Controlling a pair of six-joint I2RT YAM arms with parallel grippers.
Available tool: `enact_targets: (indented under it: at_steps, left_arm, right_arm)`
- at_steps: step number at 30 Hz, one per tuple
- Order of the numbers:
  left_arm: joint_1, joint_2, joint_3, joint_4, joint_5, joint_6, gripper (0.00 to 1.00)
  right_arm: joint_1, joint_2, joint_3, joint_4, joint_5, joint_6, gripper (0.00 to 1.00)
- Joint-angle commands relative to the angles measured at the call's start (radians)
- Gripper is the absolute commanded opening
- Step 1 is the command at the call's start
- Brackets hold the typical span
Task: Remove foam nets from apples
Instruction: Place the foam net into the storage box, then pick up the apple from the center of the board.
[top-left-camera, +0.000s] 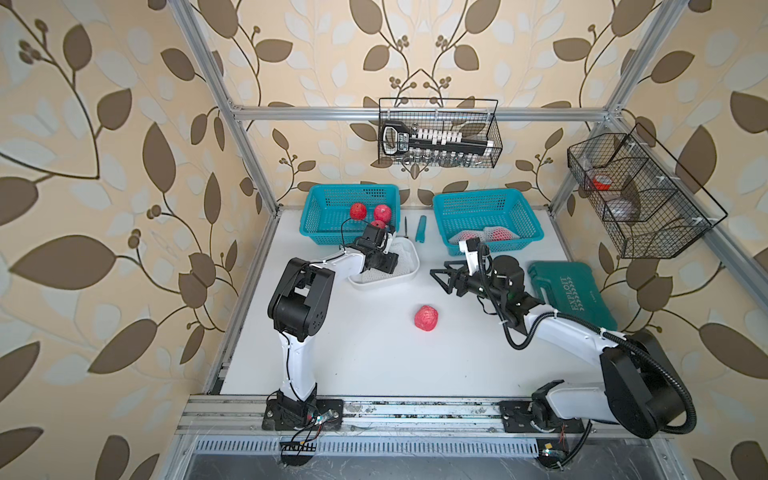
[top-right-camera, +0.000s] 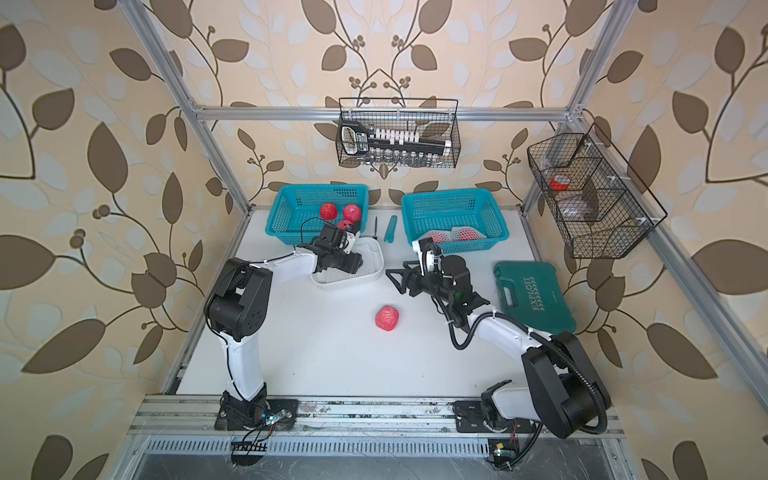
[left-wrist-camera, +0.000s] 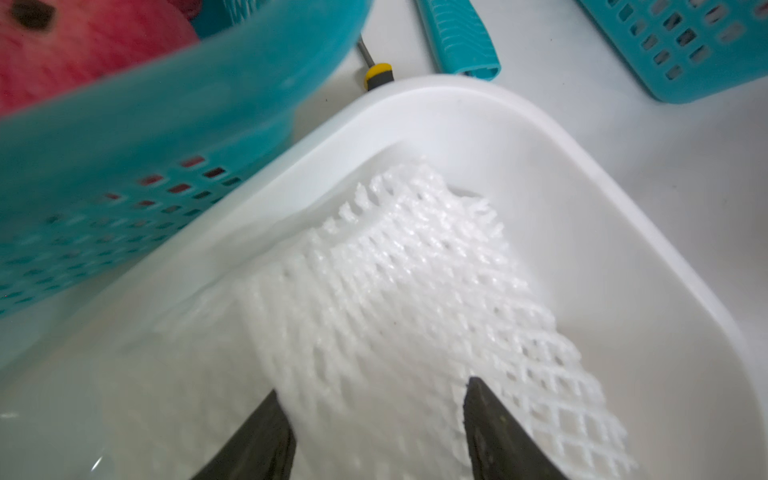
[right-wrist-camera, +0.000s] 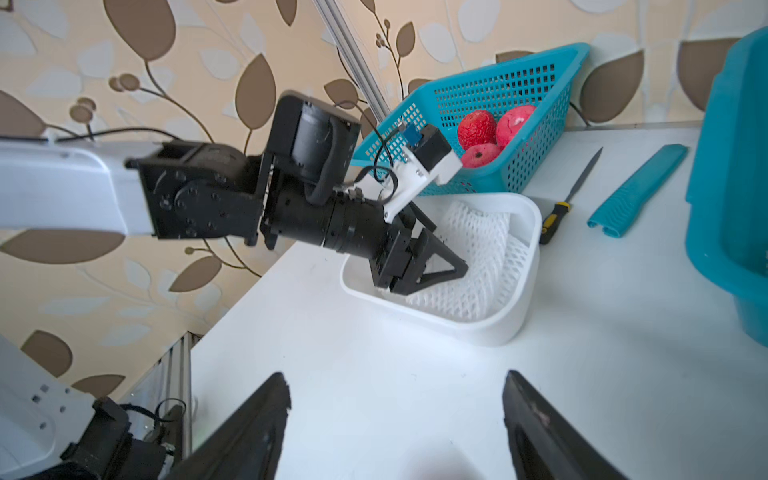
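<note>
**Both grippers spread over a white desk, one bare apple between the arms**

Seen from above, a white desk (top-left-camera: 353, 357) carries two teal baskets at its far edge. The left gripper (left-wrist-camera: 372, 384) reaches down into a white tub (left-wrist-camera: 457, 95) that stands just in front of the left basket (top-left-camera: 328, 199). Its jaws are spread, and a flattened foam net (left-wrist-camera: 407, 270) lies in the tub between and beyond them (whether the fingertips touch the mesh cannot be told). Three unwrapped apples (right-wrist-camera: 477, 129) sit together in the left basket, on the side closest to the tub.

The right gripper (top-left-camera: 439, 281) hovers near the middle of the desk and points towards the tub. Its jaws are wide apart with nothing between them. One bare apple (top-left-camera: 427, 318) rests alone on the desk, between the two arms and nearer the front than either gripper. In the right basket (top-left-camera: 478, 203), two netted apples (top-left-camera: 498, 233) lie side by side against the near wall, with red showing through the white mesh.

Between the baskets lie a screwdriver (right-wrist-camera: 555, 218) with a yellow and black handle and a ribbed teal strip (right-wrist-camera: 640, 191), apart from each other. A dark green tool case (top-left-camera: 573, 291) lies at the right edge of the desk, beside the right arm.
</note>
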Motion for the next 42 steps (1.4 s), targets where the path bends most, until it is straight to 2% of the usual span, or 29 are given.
enact_targets:
  at_steps: [1,2,4,5,10,13,14,15,26,31,34,37,42]
  left_arm:
    - [-0.008,0.01,0.038,-0.028,0.004,0.012,0.65]
    - [-0.008,0.012,0.041,-0.032,0.003,0.011,0.66]
    - [-0.008,0.02,0.056,-0.056,0.004,0.012,0.66]
    - [-0.008,0.024,0.065,-0.069,0.003,0.013,0.66]
    - [-0.008,0.001,0.065,-0.09,-0.01,0.016,0.72]
    - [-0.009,-0.032,0.061,-0.1,-0.021,0.012,0.74]
    - [-0.011,-0.045,0.061,-0.102,-0.024,0.011,0.76]
    - [-0.012,-0.061,0.058,-0.103,-0.028,0.011,0.86]
    - [-0.036,-0.276,-0.009,-0.105,-0.077,-0.033,0.99]
    - [-0.1,-0.418,-0.112,-0.06,-0.147,-0.074,0.99]
    - [-0.156,-0.489,-0.167,-0.075,-0.133,-0.103,0.99]
    - [-0.215,-0.51,-0.177,-0.172,-0.092,-0.153,0.99]
    - [-0.324,-0.523,-0.256,-0.177,-0.054,-0.207,0.99]
  right_arm:
    - [0.015,-0.02,-0.114,0.171,0.113,-0.084,0.83]
    - [0.017,-0.012,-0.144,0.228,0.124,-0.074,0.83]
    - [0.023,0.012,-0.18,0.315,0.139,-0.053,0.99]
    - [0.026,0.014,-0.179,0.321,0.141,-0.047,1.0]
    - [0.056,-0.033,-0.235,0.389,0.223,-0.08,1.0]
    - [0.057,-0.049,-0.241,0.357,0.275,-0.086,1.0]
    - [0.057,-0.054,-0.245,0.358,0.289,-0.084,1.0]
    - [0.057,-0.06,-0.249,0.357,0.302,-0.083,1.0]
    - [0.057,-0.144,-0.29,0.341,0.369,-0.088,0.99]
    - [0.057,-0.187,-0.292,0.301,0.394,-0.103,1.0]
    - [0.057,-0.23,-0.299,0.277,0.405,-0.115,1.0]
    - [0.057,-0.272,-0.322,0.282,0.419,-0.125,1.0]
    - [0.065,-0.325,-0.338,0.231,0.406,-0.152,1.0]
